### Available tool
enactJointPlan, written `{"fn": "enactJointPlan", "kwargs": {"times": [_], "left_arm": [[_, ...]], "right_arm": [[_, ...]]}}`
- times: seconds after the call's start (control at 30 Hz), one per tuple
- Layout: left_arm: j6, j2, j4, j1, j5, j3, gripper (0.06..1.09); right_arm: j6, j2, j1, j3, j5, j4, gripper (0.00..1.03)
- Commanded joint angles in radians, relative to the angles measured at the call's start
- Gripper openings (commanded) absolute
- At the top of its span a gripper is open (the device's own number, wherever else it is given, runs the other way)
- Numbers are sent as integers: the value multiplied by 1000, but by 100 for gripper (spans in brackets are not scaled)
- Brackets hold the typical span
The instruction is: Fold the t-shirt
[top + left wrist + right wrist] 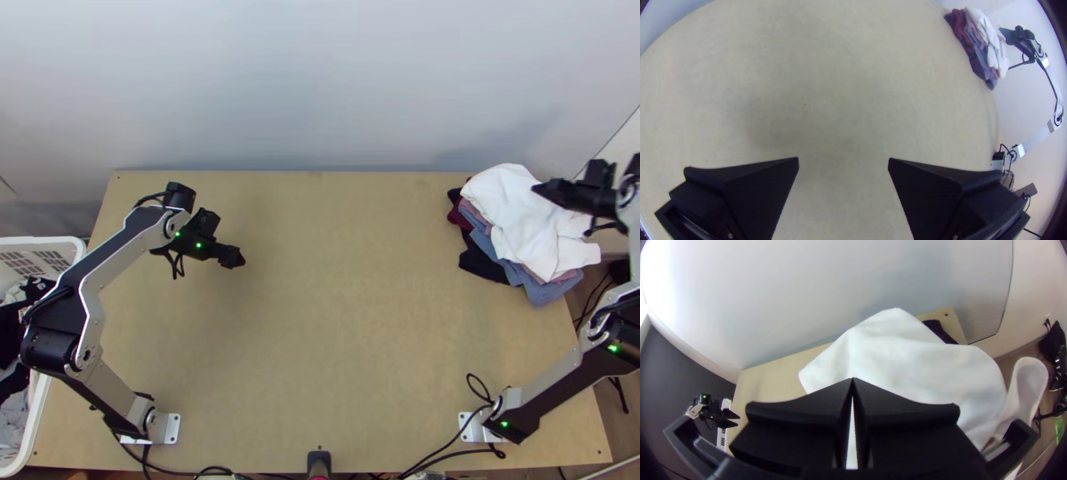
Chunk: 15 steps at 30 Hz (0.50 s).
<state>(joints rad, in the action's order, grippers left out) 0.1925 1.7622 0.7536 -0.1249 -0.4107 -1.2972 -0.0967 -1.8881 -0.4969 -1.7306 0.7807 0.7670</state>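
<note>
A white garment [512, 208], probably the t-shirt, lies loosely on a stack of clothes at the table's back right; in the right wrist view the white cloth [907, 360] spreads broad and smooth. Over its right part is my right gripper [539, 189], its fingertips [852, 379] together with no cloth seen pinched between them. My left gripper [238, 258] is above the left part of the table, far from the stack. In the left wrist view the left gripper [843, 161] stands wide apart over bare wood, holding nothing.
Blue, pink, dark red and black folded clothes [482, 264] lie beneath the white one. A white basket [36, 424] with loose clothes stands at the left. Bare wooden table [344, 304] stretches between the arms, with a wall behind. Cables run along the near edge.
</note>
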Motion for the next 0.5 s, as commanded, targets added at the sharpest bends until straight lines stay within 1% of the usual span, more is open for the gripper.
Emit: {"fn": "enactJointPlan", "kwargs": {"times": [0.0,0.23,0.47], "left_arm": [[8,-17,3,31,0,16,104],[8,-30,4,37,0,29,104],[16,-29,3,42,0,29,104]], "right_arm": [[6,-43,50,154,-28,-149,3],[0,-95,49,233,-26,-207,3],[-1,-82,60,258,-26,-209,3]]}}
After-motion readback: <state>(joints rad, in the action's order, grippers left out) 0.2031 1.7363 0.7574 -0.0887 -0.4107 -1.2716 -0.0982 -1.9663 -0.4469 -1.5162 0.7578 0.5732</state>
